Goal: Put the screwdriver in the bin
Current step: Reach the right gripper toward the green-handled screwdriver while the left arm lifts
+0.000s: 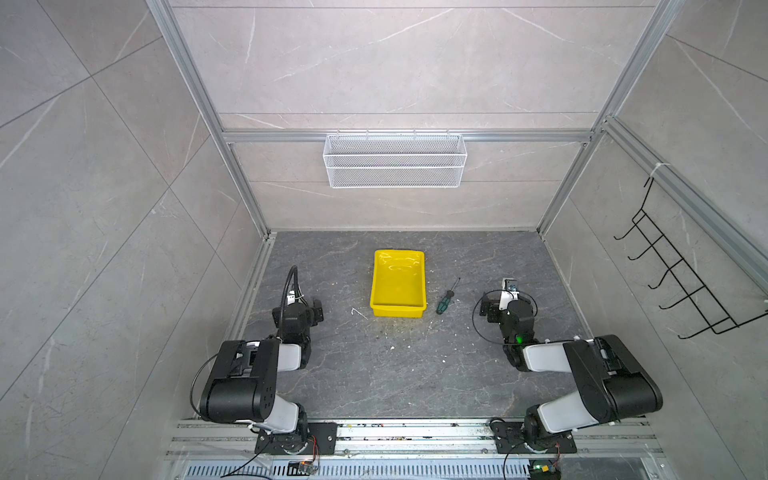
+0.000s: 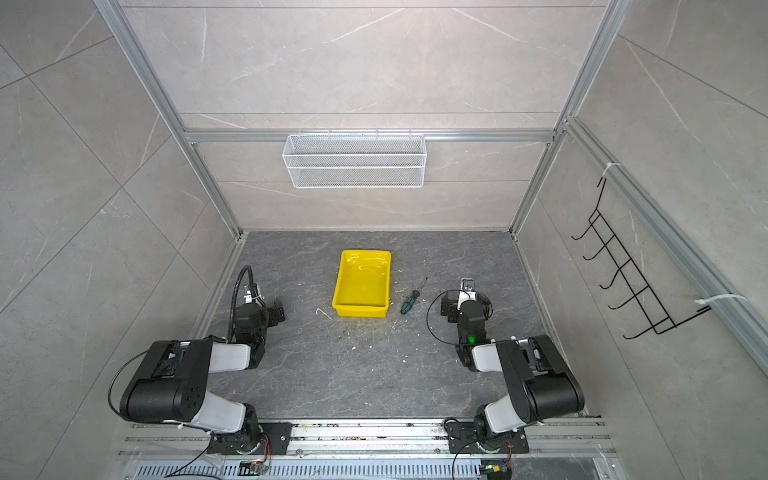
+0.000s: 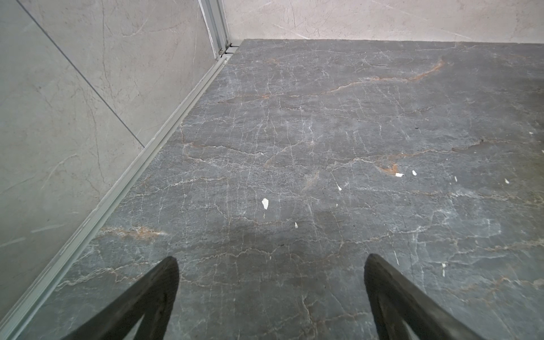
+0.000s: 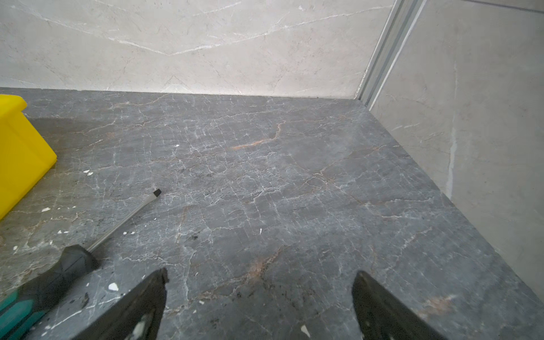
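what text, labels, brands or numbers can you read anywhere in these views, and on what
No text can be read in any view.
screwdriver: no print shows on its green and black handle.
bin: plain yellow, no label.
wire basket: no tag visible.
circuit board by the front rail: any marking is too small to read.
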Available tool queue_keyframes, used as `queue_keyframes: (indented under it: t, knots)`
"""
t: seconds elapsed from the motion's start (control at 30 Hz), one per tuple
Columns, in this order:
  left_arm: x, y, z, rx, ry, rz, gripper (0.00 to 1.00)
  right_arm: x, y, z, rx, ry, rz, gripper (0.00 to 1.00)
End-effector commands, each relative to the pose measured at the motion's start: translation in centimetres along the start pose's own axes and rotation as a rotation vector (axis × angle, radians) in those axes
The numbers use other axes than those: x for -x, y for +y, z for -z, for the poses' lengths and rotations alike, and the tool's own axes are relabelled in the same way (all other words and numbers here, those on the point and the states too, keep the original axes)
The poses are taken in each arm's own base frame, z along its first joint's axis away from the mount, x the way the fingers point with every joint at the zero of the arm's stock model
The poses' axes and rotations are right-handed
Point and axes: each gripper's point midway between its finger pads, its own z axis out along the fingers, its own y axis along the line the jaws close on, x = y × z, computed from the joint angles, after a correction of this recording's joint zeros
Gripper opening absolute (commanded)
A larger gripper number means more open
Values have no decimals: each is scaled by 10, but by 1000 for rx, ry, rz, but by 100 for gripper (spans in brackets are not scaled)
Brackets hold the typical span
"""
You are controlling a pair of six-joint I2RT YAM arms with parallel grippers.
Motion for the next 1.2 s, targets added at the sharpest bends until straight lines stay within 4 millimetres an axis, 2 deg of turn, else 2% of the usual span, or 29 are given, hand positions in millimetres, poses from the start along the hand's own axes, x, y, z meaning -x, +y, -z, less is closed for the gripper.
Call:
queue_keyframes:
  t: [0.0, 0.03, 0.1, 0.17, 0.2, 0.23, 0.27, 0.33, 0.37, 0.43, 0.47, 0.53, 0.73, 0.8, 0.93, 1.03, 1.17]
  knots:
    - [49, -2, 21, -21, 18, 44, 100, 23, -12, 21, -78, -78, -16, 99]
    - [58, 2, 31, -3, 61, 104, 100, 33, -12, 29, -82, -106, -12, 99]
    - [72, -1, 50, -37, 114, 231, 100, 52, -16, 46, -115, -136, -55, 99]
    - [83, -27, 76, -206, 185, 291, 100, 73, -31, 62, -180, -53, -253, 99]
    - [83, -40, 86, -281, 205, 313, 100, 73, -43, 72, -247, 34, -362, 99]
    - [80, -52, 94, -349, 222, 333, 100, 74, -57, 87, -343, 111, -474, 99]
    - [73, -60, 101, -393, 250, 358, 100, 74, -67, 95, -417, 164, -499, 99]
    - [56, -63, 106, -401, 309, 364, 100, 68, -77, 101, -537, 239, -541, 100]
    - [46, -57, 107, -365, 347, 358, 100, 66, -74, 97, -545, 290, -537, 100]
    - [25, -42, 106, -268, 408, 337, 100, 66, -50, 75, -443, 364, -468, 100]
    - [11, -30, 104, -186, 434, 353, 100, 62, -38, 67, -401, 400, -470, 100]
    - [-5, -9, 105, -55, 462, 400, 100, 56, -11, 52, -301, 429, -486, 98]
    - [-4, -7, 105, -48, 438, 412, 100, 31, 71, 28, -87, 532, -511, 94]
    - [-9, -1, 106, -7, 451, 424, 100, 20, 91, 24, -70, 602, -492, 91]
    - [-14, 10, 108, 63, 457, 441, 100, -2, 122, 19, -15, 726, -487, 73]
    - [-22, 23, 113, 150, 469, 469, 100, -14, 133, 14, 2, 763, -530, 67]
    - [-21, 25, 112, 158, 462, 470, 100, -20, 148, 5, 22, 800, -560, 59]
